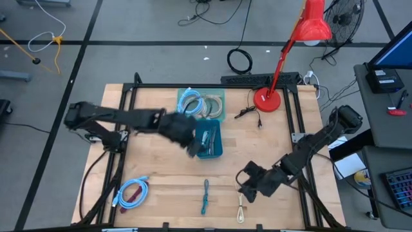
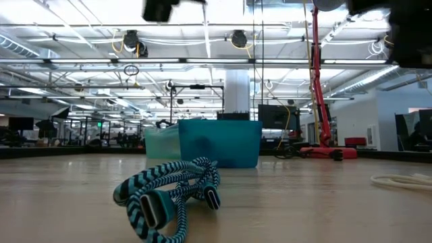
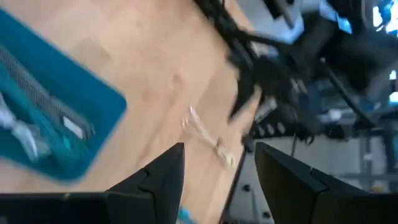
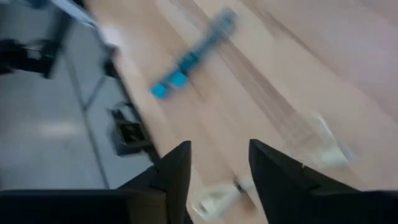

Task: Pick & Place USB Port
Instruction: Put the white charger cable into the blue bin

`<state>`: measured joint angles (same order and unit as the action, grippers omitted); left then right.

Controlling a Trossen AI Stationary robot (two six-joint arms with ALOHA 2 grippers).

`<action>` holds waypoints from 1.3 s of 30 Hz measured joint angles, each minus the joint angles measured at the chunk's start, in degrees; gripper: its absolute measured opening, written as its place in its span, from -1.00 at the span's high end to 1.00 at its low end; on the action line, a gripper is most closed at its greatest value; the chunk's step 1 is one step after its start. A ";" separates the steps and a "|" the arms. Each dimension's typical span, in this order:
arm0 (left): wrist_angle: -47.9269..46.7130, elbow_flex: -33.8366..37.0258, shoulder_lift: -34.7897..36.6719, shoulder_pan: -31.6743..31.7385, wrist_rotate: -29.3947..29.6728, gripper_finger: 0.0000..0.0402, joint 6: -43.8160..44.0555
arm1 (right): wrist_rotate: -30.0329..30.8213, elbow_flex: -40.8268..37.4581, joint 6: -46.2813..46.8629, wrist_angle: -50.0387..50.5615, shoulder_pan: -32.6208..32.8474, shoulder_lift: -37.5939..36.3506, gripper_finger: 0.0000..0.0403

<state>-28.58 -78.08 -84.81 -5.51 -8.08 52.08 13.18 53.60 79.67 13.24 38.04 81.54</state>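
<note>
Across the wooden table (image 1: 167,174), the left arm reaches toward the middle, its left gripper (image 1: 193,147) hanging at the near-left corner of the teal bin (image 1: 215,151), fingers spread with nothing between them. Nearer the front right, the right gripper (image 1: 244,191) hovers low, fingers also apart and empty, just above the cream cable (image 1: 241,209). Left of that, the teal braided USB cable (image 1: 205,196) lies loose on the wood.

No legible text, labels or numbers.
</note>
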 joint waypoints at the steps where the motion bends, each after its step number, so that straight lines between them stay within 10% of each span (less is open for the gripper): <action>1: -0.88 0.00 0.46 -2.37 1.87 0.02 0.62 | 0.00 0.03 2.17 2.22 0.95 0.02 0.29; 12: -16.02 0.08 0.42 -23.78 18.82 0.02 16.16 | -2.89 9.35 13.37 10.80 8.00 1.03 0.97; 25: -24.04 7.10 0.49 -32.24 20.44 0.02 16.72 | -9.52 41.23 31.62 42.31 6.10 25.17 1.00; 39: -15.40 12.90 0.49 -36.70 22.08 0.02 13.59 | -13.50 45.24 36.89 47.09 1.97 33.68 0.61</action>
<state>-43.98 -65.19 -84.31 -42.21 14.00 65.67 -0.33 98.84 116.56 60.32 40.01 115.22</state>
